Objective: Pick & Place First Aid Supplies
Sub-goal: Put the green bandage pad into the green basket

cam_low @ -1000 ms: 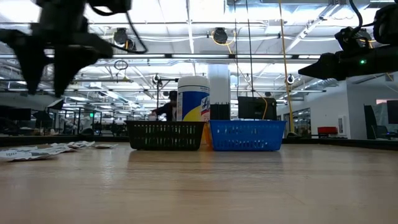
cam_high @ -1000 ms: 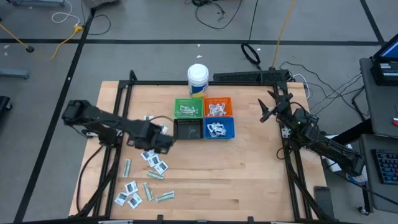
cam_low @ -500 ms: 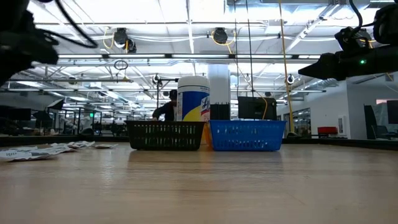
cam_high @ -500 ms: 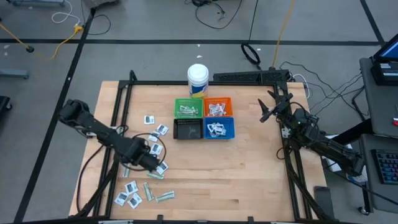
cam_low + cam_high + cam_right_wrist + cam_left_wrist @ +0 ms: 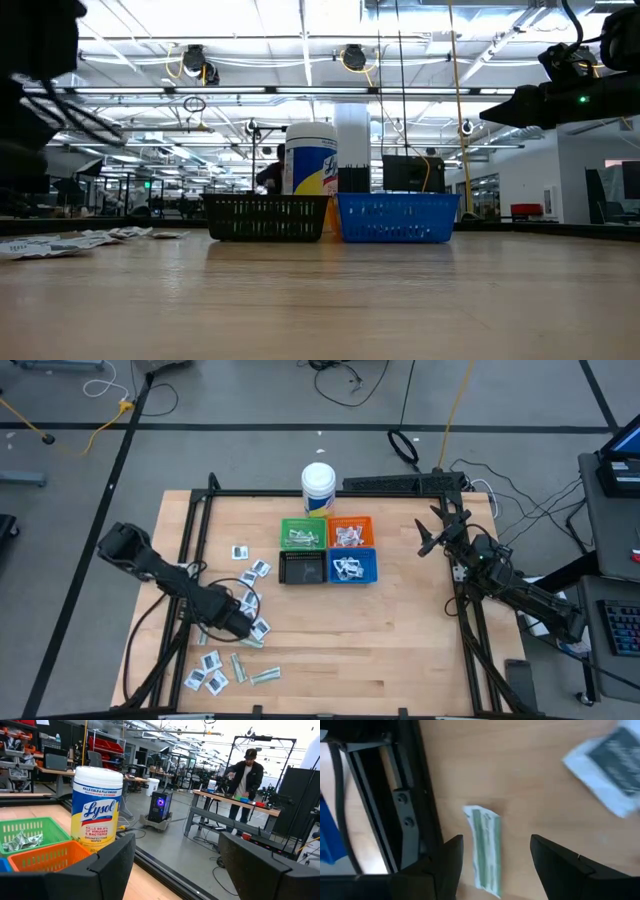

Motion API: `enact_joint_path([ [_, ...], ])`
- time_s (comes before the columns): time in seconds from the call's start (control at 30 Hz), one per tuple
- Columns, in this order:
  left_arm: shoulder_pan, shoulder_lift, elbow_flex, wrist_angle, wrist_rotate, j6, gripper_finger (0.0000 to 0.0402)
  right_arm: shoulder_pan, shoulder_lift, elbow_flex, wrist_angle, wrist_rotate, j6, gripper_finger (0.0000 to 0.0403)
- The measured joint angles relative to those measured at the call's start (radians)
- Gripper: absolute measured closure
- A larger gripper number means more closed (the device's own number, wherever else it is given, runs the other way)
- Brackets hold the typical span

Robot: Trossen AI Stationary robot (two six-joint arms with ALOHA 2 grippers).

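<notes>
High view: left end effector (image 5: 238, 622) hangs over scattered packets (image 5: 212, 673) on the surface (image 5: 400, 640); right end effector (image 5: 432, 532) waits near the bins (image 5: 328, 550). Left wrist view: fingers (image 5: 451, 860) spread, straddling a green strip (image 5: 485, 850). Right wrist view: fingers (image 5: 117, 855) spread, empty.

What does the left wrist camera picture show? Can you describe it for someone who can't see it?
The left gripper hangs open over the wooden table, its two dark fingers on either side of a slim pale-green strip lying flat. A white sachet with dark print lies farther off, and a black frame rail runs along the table's edge.
</notes>
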Motion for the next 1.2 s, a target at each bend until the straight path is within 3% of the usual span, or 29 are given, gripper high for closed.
enact_joint_path([
  [0.2,0.000,0.047,-0.057,0.000,0.076,0.016,0.0165,0.000,0.000,0.000,0.000,0.000,0.000,0.0124],
  [0.6,-0.008,0.065,-0.072,0.084,0.067,0.013,0.0172,0.000,0.000,0.000,0.000,0.000,0.000,0.0124],
  [0.73,-0.018,0.065,-0.072,0.096,0.064,-0.009,0.0218,0.000,0.000,0.000,0.000,0.000,0.000,0.0124],
  [1.07,-0.021,0.066,-0.074,0.148,0.041,-0.003,0.0387,0.000,0.000,0.000,0.000,0.000,0.000,0.0124],
  [1.2,-0.020,0.066,-0.074,0.168,0.021,0.002,0.0391,0.000,0.000,0.000,0.000,0.000,0.000,0.0124],
])
